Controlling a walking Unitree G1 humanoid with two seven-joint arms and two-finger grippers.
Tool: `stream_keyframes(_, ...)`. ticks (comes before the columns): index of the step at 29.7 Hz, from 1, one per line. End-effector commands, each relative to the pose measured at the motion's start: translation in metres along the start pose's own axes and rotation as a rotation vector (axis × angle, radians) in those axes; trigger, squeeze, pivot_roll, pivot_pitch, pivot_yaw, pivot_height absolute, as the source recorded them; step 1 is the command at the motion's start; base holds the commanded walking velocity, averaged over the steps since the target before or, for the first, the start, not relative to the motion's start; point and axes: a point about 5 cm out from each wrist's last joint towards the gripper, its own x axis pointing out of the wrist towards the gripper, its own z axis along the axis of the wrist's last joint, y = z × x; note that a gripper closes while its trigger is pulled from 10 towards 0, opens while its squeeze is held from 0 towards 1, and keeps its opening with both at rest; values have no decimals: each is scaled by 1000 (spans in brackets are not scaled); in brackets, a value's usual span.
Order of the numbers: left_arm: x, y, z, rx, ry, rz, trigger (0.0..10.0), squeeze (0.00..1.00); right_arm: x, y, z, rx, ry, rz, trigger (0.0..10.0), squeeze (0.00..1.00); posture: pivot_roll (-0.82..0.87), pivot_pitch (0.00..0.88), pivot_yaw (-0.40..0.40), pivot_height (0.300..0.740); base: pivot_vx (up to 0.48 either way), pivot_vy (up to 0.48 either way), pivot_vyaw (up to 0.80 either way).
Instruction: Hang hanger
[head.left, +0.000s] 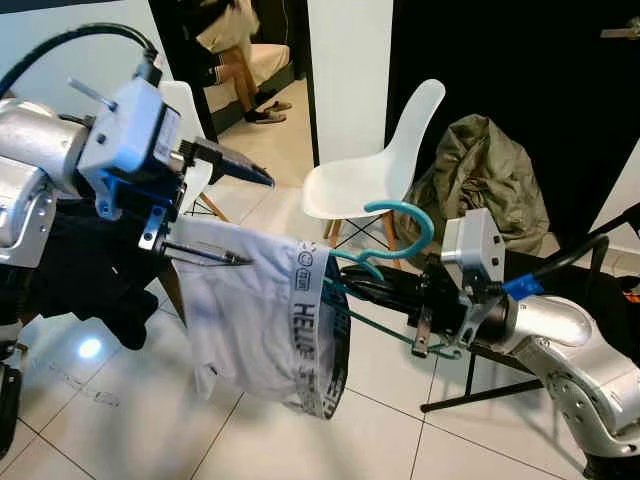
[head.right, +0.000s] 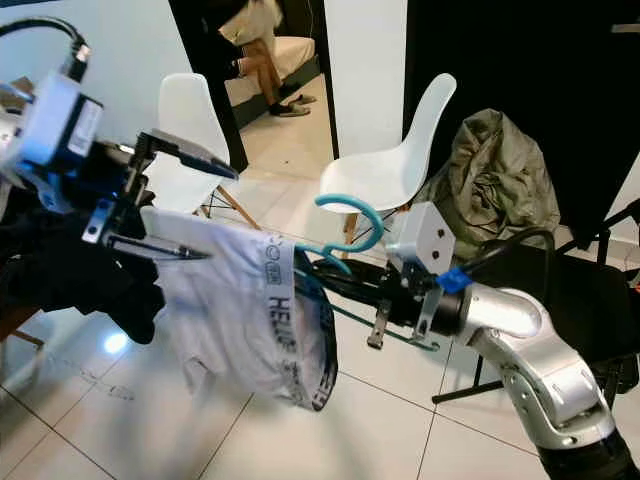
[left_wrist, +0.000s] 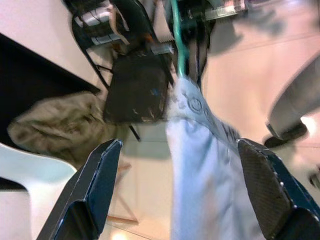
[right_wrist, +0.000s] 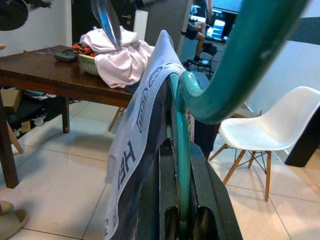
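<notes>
Teal hanger (head.left: 395, 232) clamped in right gripper (head.left: 352, 290), white underwear (head.left: 262, 315) draped

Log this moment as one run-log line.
right gripper: shut on teal hanger | white garment: draped on hanger | left gripper: open at garment's far end | hanger: not hung

The white garment's waistband (head.left: 303, 318) reads "HELLO" only in part

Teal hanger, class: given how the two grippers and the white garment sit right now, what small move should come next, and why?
Probably the left gripper should close on the white garment. Its fingers stand open around the cloth, gripping nothing. The waistband already drapes over the teal hanger, which the right gripper clamps, but one end of the hanger still sticks out of the waistband.
</notes>
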Motion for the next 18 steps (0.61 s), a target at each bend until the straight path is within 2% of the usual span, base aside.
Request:
stream_keyframes(1, -3, -5, -11, -21, 78, -64, 10000, 0, 4, 8, 7, -16, -41, 48, 10000, 0, -24, 0, 120, 740, 0, 0, 0)
stream_keyframes(9, 1, -4, -19, -28, 98, -93, 10000, 0, 5, 10, 9, -22, -51, 66, 10000, 0, -32, 0, 123, 740, 0, 0, 0)
stream_keyframes(10, 3, -5, -21, -36, 94, -101, 0, 0, 6, 11, 9, -22, -52, 67, 10000, 0, -34, 0, 123, 740, 0, 0, 0)
stream_keyframes(18, 7, -13, -31, -75, 106, -146, 0, 0, 7, 12, 9, -21, -63, 64, 10000, 0, -38, 0, 124, 740, 0, 0, 0)
